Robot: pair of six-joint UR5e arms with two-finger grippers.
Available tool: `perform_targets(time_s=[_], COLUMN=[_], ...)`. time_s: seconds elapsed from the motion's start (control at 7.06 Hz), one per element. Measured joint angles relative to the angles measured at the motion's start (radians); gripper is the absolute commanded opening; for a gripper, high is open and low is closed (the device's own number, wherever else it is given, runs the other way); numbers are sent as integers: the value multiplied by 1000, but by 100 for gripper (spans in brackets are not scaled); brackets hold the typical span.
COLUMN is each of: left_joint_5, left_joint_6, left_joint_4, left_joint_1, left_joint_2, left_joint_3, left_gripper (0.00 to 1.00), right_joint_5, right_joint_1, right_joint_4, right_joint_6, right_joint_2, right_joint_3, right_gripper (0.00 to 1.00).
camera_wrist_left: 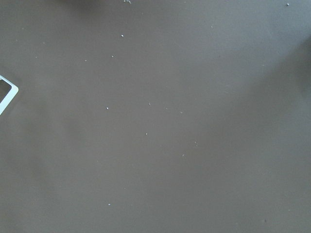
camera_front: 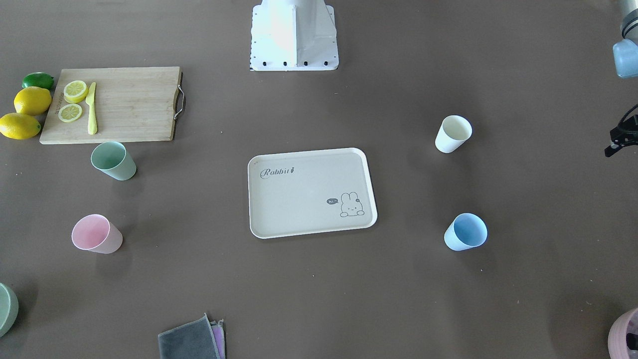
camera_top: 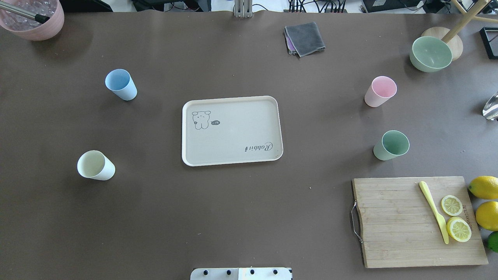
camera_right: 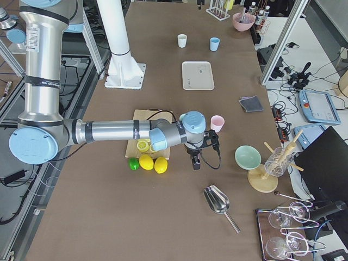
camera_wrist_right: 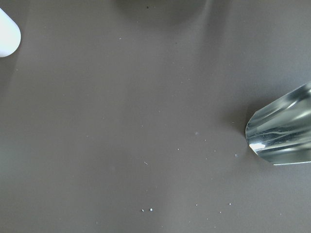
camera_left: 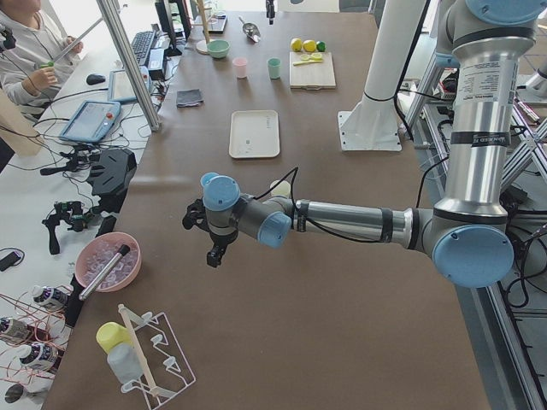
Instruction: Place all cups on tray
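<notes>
The beige tray [camera_front: 304, 199] with the "Rabbit" script lies flat at the table's middle and has nothing on it; it also shows in the overhead view [camera_top: 233, 132]. All the cups stand upright on the table. The mint cup [camera_front: 113, 160] [camera_top: 391, 145] and pink cup [camera_front: 96, 234] [camera_top: 380, 91] are on my right side. The cream cup [camera_front: 452, 133] [camera_top: 95, 165] and blue cup [camera_front: 465, 232] [camera_top: 121, 84] are on my left side. My left gripper [camera_left: 214, 252] hangs over bare table beyond the left cups. My right gripper [camera_right: 196, 162] hangs near the metal scoop. I cannot tell whether either is open.
A wooden cutting board [camera_top: 412, 221] with lemon slices and a yellow knife lies front right, with lemons [camera_top: 484, 187] beside it. A green bowl [camera_top: 430, 53], a pink ribbed container [camera_top: 33, 19], a grey cloth [camera_top: 305, 37] and a metal scoop [camera_wrist_right: 282, 131] lie near the table's edges.
</notes>
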Motion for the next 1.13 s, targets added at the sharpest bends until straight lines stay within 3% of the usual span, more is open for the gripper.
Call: perform_targets(time_s=[1.13], left_joint_5=[80], left_joint_6=[0], left_joint_4=[-26], left_joint_1=[0], left_joint_2=[16], left_joint_3=[11], left_gripper=[98], right_joint_5=[1], right_joint_1=[-6], right_joint_4=[0], right_joint_6=[4], right_joint_2=[3], right_joint_3=[2], right_gripper=[100])
